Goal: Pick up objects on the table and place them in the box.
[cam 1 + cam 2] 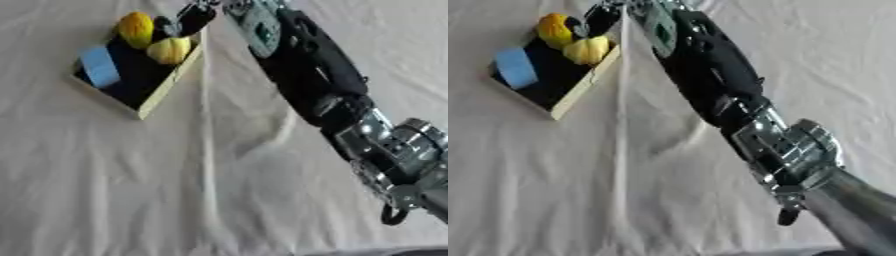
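The box point(166, 87), wooden-rimmed with a dark floor, sits askew at the upper left on the white cloth point(175, 190). Inside: a blue block point(99, 66) near its left wall, long axis running along that wall; an orange fruit point(136, 29) and a yellow fruit point(170, 50) at the far end. The right hand point(194, 17) reaches over the box's far corner above the fruits; whether its fingers grasp anything cannot be told.

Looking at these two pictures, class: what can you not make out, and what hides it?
- Right hand: fingers blur dark against the box interior; open or shut unclear, both views.
- Whether they touch the pale yellow object: unclear.
- Orange object and blue object: too blurred to identify.
- Left hand: in neither view.
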Tool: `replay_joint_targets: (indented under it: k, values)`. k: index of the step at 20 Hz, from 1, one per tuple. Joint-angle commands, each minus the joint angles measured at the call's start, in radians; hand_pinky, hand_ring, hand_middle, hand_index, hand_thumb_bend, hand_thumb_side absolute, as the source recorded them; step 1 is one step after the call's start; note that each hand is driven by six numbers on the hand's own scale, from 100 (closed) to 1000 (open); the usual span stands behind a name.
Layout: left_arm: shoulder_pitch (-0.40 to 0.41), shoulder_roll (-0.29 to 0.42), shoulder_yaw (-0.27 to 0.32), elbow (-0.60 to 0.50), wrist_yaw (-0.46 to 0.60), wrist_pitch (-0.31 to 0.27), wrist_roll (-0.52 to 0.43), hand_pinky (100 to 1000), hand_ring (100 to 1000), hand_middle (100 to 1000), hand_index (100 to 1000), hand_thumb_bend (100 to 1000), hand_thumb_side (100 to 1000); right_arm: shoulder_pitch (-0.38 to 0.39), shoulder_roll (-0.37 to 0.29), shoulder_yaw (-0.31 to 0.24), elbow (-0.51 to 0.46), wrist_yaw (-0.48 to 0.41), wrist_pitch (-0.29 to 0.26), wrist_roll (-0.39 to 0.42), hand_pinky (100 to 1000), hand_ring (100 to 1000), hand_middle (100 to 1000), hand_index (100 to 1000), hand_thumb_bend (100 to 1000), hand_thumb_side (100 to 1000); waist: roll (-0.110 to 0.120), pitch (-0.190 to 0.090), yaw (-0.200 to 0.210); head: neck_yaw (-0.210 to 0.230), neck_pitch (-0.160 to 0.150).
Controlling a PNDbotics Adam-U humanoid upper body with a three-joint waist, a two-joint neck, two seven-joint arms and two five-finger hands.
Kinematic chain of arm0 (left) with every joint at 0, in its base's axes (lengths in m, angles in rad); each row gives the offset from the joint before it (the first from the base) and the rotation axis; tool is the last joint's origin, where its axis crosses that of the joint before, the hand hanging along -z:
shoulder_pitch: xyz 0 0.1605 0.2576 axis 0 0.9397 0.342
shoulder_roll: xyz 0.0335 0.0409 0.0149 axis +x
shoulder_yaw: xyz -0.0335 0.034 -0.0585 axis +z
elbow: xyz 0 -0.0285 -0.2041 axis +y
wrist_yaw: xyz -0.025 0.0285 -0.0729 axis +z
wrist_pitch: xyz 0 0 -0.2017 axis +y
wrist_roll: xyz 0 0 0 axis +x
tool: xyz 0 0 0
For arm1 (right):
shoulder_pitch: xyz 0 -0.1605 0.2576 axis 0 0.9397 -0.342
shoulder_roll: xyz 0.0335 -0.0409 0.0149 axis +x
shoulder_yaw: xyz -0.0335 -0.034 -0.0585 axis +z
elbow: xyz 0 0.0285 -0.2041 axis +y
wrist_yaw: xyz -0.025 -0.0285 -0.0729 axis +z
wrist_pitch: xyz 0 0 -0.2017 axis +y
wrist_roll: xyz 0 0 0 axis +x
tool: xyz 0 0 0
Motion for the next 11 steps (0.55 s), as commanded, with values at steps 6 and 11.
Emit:
replay_joint_targets:
  k: [6,11]
  values:
    - [0.025,0.047,0.024,-0.019,-0.022,0.015,0.022,786,758,701,891,178,426,0.056,-0.282,0.018,-0.352,-0.297,0.105,-0.002,909,874,750,887,171,100,0.012,-0.047,-0.034,0.042,0.026]
    - [0.040,0.060,0.038,-0.019,-0.033,0.020,0.046,785,757,701,891,179,421,0.219,-0.476,-0.028,-0.629,-0.488,0.162,-0.093,906,865,741,874,100,100,0.024,-0.044,-0.056,0.073,0.026]
